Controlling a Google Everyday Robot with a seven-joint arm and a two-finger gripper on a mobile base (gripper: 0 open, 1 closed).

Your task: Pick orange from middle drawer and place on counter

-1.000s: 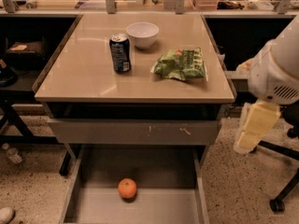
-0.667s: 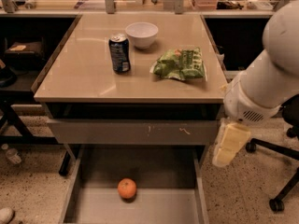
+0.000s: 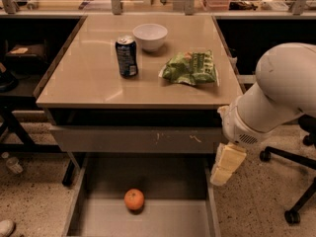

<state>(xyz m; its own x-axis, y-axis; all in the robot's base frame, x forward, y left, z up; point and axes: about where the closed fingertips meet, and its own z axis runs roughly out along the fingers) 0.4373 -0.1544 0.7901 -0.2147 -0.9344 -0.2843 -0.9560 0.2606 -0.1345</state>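
Observation:
The orange (image 3: pixel 134 200) lies on the flat grey floor of the open middle drawer (image 3: pixel 187 221), left of its centre. The beige counter (image 3: pixel 89 83) stands above it on the grey cabinet. My gripper (image 3: pixel 224 165) hangs from the white arm at the right, just above the drawer's right wall and below the counter edge. It is to the right of the orange and higher, not touching it.
On the counter stand a dark soda can (image 3: pixel 127 56), a white bowl (image 3: pixel 150 36) and a green chip bag (image 3: pixel 191 68). A closed drawer front (image 3: pixel 133 139) with pale scratches sits above the open drawer. An office chair base (image 3: pixel 291 201) is at the right.
The arm has swung left and down, bringing the gripper from beside the cabinet to just over the drawer's right wall. The orange has not moved.

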